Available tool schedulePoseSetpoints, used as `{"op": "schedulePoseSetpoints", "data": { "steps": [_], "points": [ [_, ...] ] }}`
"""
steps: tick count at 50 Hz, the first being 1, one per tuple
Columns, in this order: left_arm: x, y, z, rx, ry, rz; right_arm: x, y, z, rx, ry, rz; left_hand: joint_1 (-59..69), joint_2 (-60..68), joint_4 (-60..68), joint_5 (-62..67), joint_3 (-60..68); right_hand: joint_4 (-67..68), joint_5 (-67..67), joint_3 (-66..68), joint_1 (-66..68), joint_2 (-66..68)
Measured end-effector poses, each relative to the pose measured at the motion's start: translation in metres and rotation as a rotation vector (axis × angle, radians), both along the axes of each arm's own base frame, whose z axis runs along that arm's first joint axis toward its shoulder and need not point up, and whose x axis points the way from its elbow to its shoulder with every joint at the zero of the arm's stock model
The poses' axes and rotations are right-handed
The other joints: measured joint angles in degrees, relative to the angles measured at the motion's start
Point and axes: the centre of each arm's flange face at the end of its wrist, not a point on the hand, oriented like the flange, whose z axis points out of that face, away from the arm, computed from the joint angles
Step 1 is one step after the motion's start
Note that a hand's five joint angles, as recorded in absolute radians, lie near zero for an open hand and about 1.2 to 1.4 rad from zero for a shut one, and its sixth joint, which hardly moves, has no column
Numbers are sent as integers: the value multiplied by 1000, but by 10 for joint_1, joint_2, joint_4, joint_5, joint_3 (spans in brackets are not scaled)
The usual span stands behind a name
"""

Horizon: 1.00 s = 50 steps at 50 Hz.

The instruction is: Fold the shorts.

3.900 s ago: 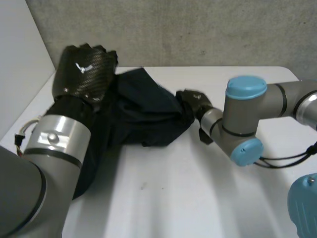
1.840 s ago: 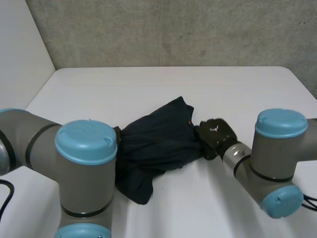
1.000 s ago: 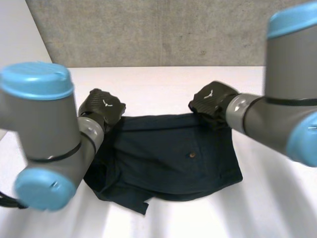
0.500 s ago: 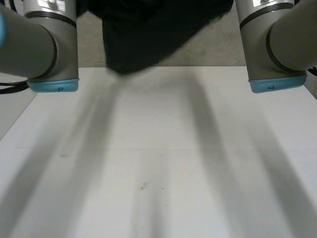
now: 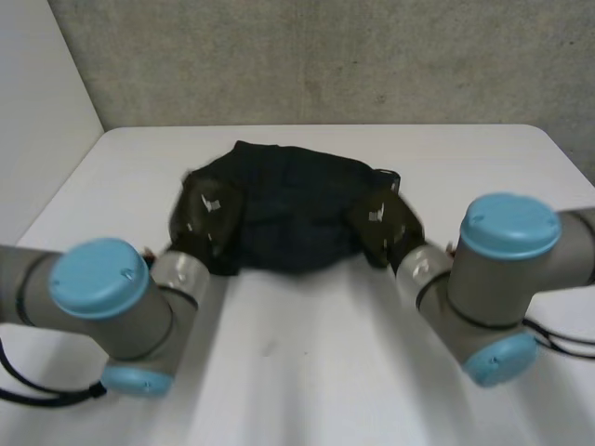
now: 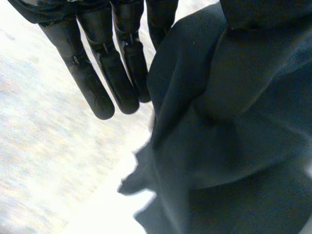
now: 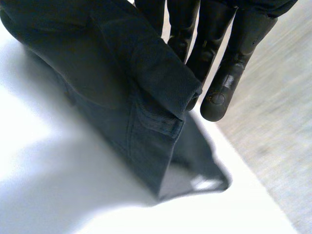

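Note:
The dark navy shorts (image 5: 293, 209) lie bunched in a rounded heap on the white table (image 5: 307, 372), towards its back. My left hand (image 5: 209, 218) is moving quickly above the table at the heap's left end. In the left wrist view its fingers (image 6: 97, 73) are straight and spread, and the shorts (image 6: 234, 136) hang in folds just beside them. My right hand (image 5: 376, 228) is at the heap's right end. In the right wrist view a thick folded edge of the shorts (image 7: 112, 83) runs under its palm and is pressed against its fingers (image 7: 229, 63).
A grey concrete wall (image 5: 325, 56) stands behind the table. A pale panel (image 5: 37, 111) closes off the left side. Both forearms reach in from the table's front corners, with bare table between them.
Half a second ago both arms held the shorts high above the table. Now the arms are down and the shorts lie bunched on the table. The left hand's fingers have loosened.

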Motion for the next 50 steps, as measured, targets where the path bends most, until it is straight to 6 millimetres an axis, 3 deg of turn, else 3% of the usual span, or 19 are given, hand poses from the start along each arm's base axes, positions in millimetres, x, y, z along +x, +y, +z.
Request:
{"op": "schedulePoseSetpoints", "data": {
  "steps": [3,6,11,18,31,38,42,50],
  "points": [
    [1,14,-20,78,-51,-11,-7,9,-20,73,53,2,-58,-63,-68,-68,-66,0,0,0,0,0],
    [5,25,-24,125,-83,-9,-15,18,-28,124,85,-1,-91,-101,-106,-106,-102,0,0,0,0,8],
    [18,43,-13,179,-116,57,-26,31,-20,141,87,-2,-193,-201,-205,-208,-203,0,0,0,0,8],
    [41,51,7,182,-79,202,-47,41,-4,146,51,-1,-223,-233,-242,-245,-236,0,0,0,0,8],
    [59,58,39,268,162,223,-76,25,0,130,-10,-82,-232,-250,-261,-262,-254,0,0,0,0,8],
    [67,61,33,431,123,147,-77,16,3,172,-120,-123,-243,-257,-268,-269,-262,0,0,0,0,8],
    [74,62,26,535,118,127,-78,12,3,230,-203,-151,-185,-200,-202,-200,-205,0,0,0,0,8],
    [75,65,20,610,161,130,-78,11,-2,278,-234,-164,-197,-207,-214,-216,-212,0,0,0,0,8]
  ]
}}
